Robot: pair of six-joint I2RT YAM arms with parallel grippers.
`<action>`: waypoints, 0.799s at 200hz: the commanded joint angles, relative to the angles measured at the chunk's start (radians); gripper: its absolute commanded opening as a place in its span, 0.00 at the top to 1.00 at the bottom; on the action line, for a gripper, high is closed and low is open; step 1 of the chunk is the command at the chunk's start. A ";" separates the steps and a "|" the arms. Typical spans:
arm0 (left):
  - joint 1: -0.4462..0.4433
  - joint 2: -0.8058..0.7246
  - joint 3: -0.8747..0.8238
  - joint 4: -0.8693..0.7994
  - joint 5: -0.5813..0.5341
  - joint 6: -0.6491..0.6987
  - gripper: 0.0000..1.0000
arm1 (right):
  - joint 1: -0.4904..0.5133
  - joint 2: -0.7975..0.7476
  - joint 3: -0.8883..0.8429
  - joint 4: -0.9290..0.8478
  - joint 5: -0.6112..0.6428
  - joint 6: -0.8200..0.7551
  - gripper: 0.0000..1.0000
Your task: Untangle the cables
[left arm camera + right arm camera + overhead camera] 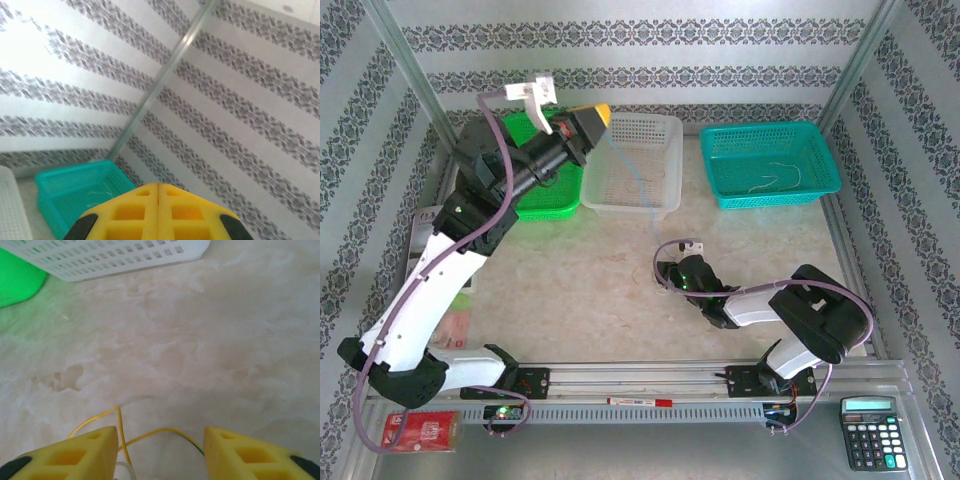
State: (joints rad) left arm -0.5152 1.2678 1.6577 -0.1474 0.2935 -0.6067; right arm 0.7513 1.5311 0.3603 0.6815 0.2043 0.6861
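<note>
Untangling so far: partly done, as I judge it; one whitish strand (775, 178) lies alone in the teal basket (820, 140), well apart from the other cables.
Left gripper (598, 115): raised high over the white basket (665, 130); its jaws are pressed together, and a very thin bluish strand (620, 160) seems to hang from them toward this basket, though it is too fine to be sure.
Right gripper (160, 434): low over the surface (580, 290), near the middle; its jaws stand apart and pinch nothing.
Cables on the surface: a yellow strand (97, 417) lies curled between the right jaws and just in front of them; a greenish piece (196, 446) joins or crosses it, and a white bit (125, 470) shows at the bottom edge. Whether they are knotted I cannot tell.
What is left: to put down the bluish strand, then to separate the yellow, greenish and white pieces and carry each to a basket, I suppose.
Things around: a green basket (535, 200) behind the left arm, a calculator (871, 432), a red pen (640, 402) on the front rail, a red packet (420, 430) at the near left corner.
In the way: the raised left arm reaches over the white basket and covers part of the green one, so the right arm should keep away from it. The strands lie thin and flat, which is probably hard for wide jaws to catch.
</note>
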 commanded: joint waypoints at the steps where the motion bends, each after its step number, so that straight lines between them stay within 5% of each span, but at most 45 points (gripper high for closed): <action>1: 0.074 0.023 0.069 -0.050 0.005 0.041 1.00 | 0.015 -0.039 -0.042 0.012 0.042 0.024 0.44; 98: 0.283 0.136 0.263 -0.136 -0.045 0.188 1.00 | 0.017 -0.216 -0.023 -0.127 -0.045 -0.011 0.30; 160: 0.388 0.164 0.186 -0.086 -0.094 0.279 1.00 | -0.018 -0.459 0.041 -0.358 -0.104 -0.033 0.25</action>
State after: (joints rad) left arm -0.1631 1.4197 1.8755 -0.2554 0.2249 -0.3885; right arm 0.7540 1.1580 0.3759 0.4431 0.1341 0.6739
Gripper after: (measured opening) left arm 0.044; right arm 0.746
